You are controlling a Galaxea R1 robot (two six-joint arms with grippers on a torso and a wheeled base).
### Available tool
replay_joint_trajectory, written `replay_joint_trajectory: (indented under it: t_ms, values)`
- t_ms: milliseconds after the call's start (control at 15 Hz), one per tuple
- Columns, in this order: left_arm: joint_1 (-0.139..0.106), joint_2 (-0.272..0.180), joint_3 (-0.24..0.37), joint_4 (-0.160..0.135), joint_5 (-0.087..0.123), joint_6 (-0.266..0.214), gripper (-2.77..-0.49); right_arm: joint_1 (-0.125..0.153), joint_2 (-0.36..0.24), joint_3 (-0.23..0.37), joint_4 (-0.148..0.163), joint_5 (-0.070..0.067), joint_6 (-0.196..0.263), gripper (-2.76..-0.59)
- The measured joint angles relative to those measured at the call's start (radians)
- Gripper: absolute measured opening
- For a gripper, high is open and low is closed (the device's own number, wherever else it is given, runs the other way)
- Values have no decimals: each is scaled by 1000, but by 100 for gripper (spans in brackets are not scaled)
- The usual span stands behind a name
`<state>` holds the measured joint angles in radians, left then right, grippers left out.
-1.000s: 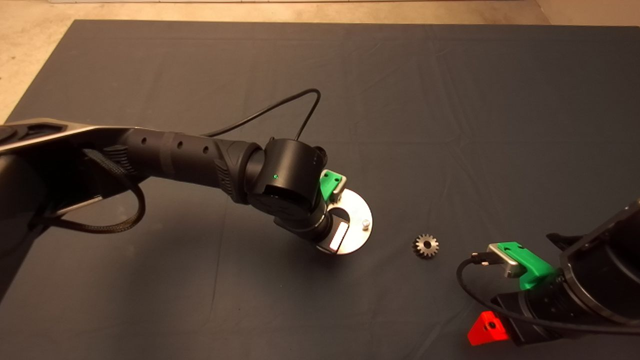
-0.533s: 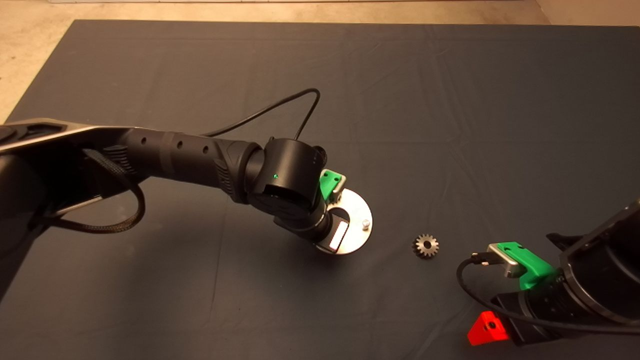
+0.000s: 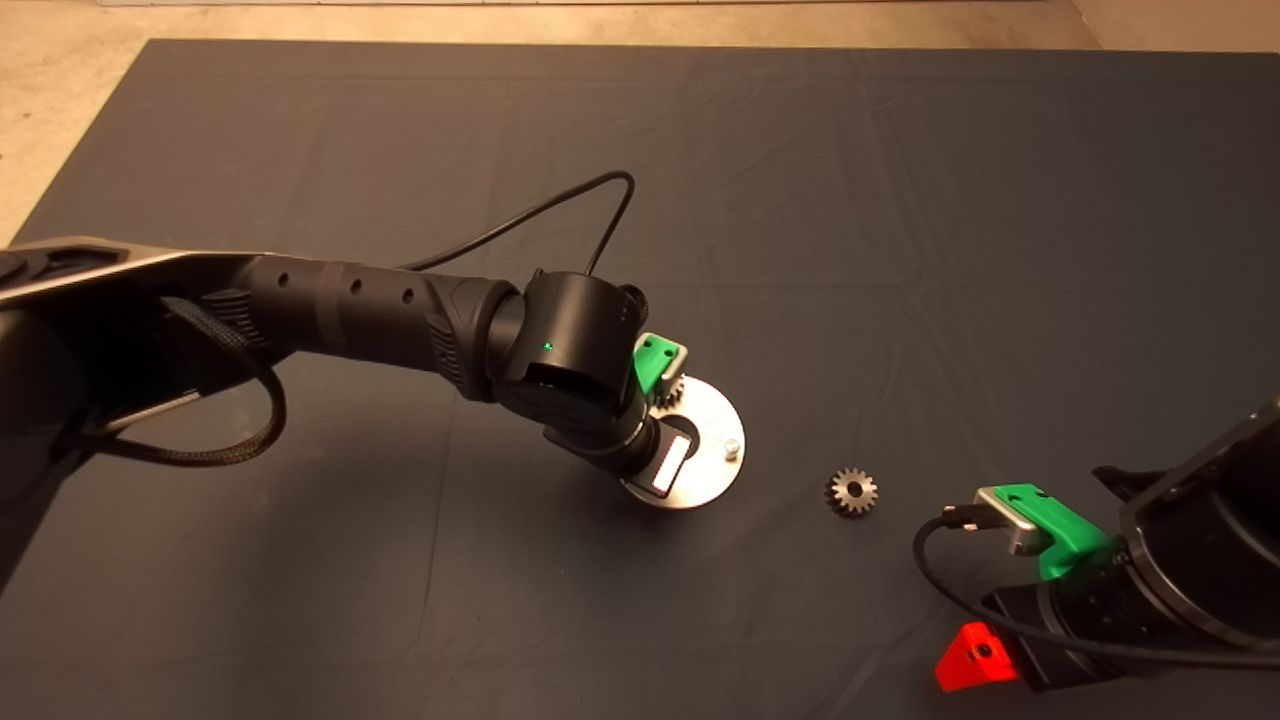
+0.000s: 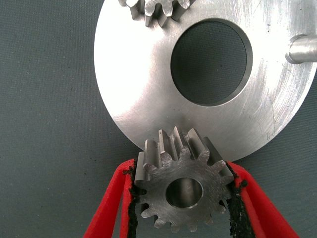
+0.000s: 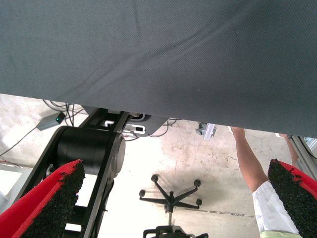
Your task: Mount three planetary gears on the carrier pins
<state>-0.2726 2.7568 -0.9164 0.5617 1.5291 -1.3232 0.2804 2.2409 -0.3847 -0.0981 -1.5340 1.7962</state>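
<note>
While left hand (image 4: 181,198) grips gear (image 4: 181,186), spare gear (image 3: 851,492) lies apart.

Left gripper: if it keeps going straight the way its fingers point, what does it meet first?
Likely the gear between its fingers, which seems to sit on a pin of the carrier disc. Straight on, the left gripper would probably press onto the disc's edge. Depth is unclear.

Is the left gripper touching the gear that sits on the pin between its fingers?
Yes. In the left wrist view the black pads flank the gear closely, and press against both its sides.
</note>
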Motion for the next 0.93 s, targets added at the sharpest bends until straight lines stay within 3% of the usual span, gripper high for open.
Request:
replay_joint_trajectory:
  t_ms: [933]
  values:
    - [0, -9, 17, 15, -2, 0, -233, 0, 0, 0, 0, 0, 0, -61]
